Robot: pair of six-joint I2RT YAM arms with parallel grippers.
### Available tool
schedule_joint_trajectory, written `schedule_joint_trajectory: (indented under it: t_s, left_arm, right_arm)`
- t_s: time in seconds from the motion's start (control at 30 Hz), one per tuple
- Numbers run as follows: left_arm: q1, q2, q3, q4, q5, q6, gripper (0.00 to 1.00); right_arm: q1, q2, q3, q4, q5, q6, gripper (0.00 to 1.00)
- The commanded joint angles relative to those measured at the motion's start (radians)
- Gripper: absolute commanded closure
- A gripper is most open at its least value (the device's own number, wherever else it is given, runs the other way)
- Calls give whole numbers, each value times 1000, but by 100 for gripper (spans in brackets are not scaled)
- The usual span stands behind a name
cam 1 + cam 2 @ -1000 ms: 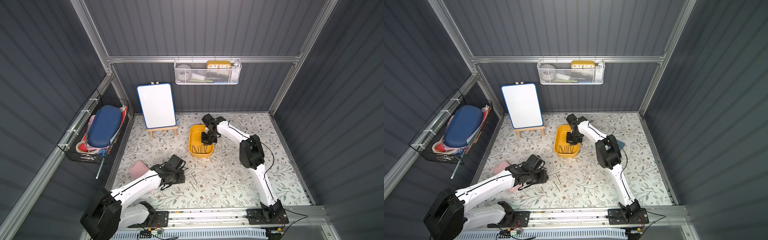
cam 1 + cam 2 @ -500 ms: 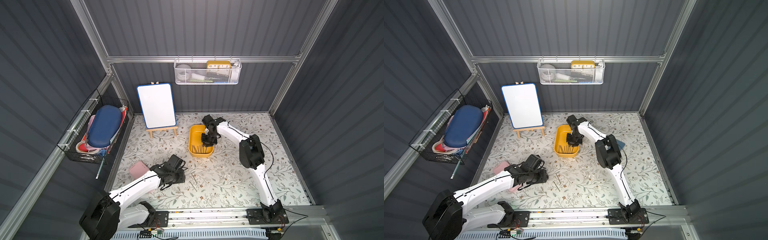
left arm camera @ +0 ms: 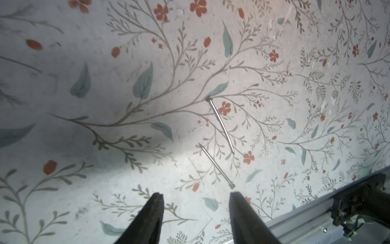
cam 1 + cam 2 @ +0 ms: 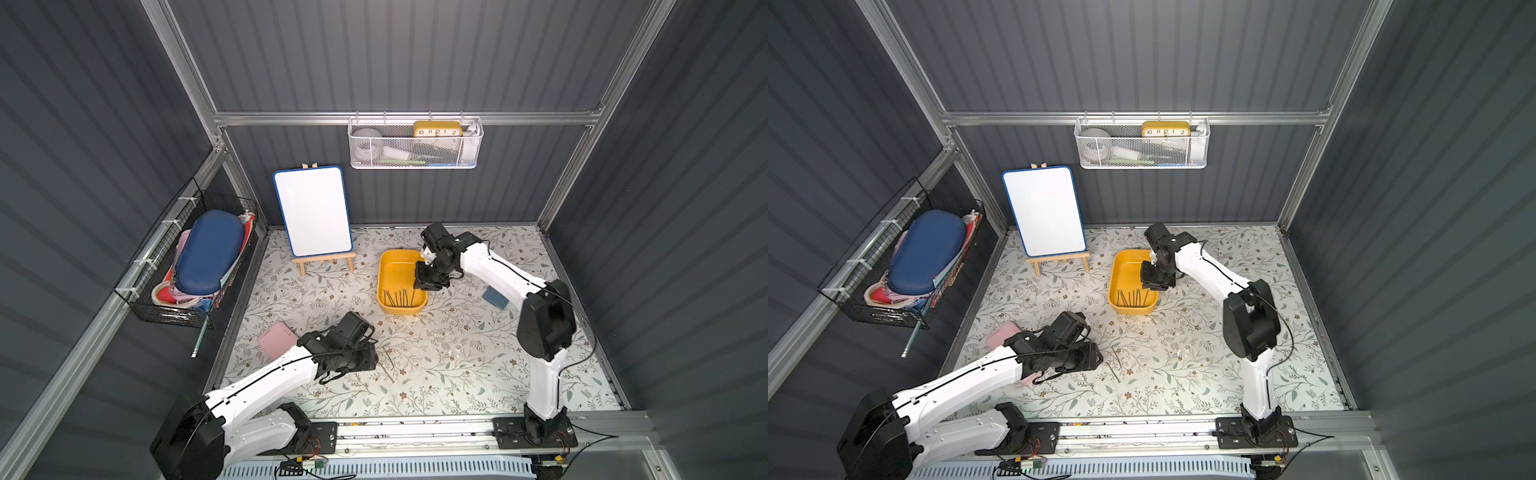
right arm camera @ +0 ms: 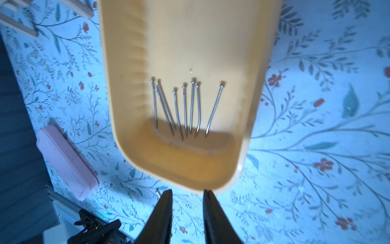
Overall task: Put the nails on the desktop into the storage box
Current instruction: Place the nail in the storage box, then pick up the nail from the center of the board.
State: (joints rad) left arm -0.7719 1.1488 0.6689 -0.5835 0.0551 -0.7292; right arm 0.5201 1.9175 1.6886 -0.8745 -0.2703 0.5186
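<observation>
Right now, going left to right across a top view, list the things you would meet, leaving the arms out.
wire basket → pink case → storage box → blue square. The whiteboard and the loose nails overlap these, so they are left out.

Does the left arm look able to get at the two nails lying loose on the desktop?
Probably yes: the left gripper hangs open just short of the two nails, with only bare desktop between.

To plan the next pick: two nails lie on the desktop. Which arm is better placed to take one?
Left arm, probably: its open, empty jaws hover beside both nails; the right arm is at the storage box.
</observation>
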Motion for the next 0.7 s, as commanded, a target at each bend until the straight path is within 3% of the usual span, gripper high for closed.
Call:
schedule_joint_trajectory:
  t_s: [0.0, 0.23, 0.67]
  left_arm:
    - [-10, 93, 76, -67, 47, -47, 44]
    - [-9, 260, 143, -52, 104, -102, 45]
    - [-8, 498, 342, -126, 66, -159, 45]
  right_arm:
    - [-18, -63, -150, 21, 9, 11, 70]
    - [-22, -198, -399, 127, -14, 31, 71]
    - [-30, -247, -446, 135, -49, -50, 71]
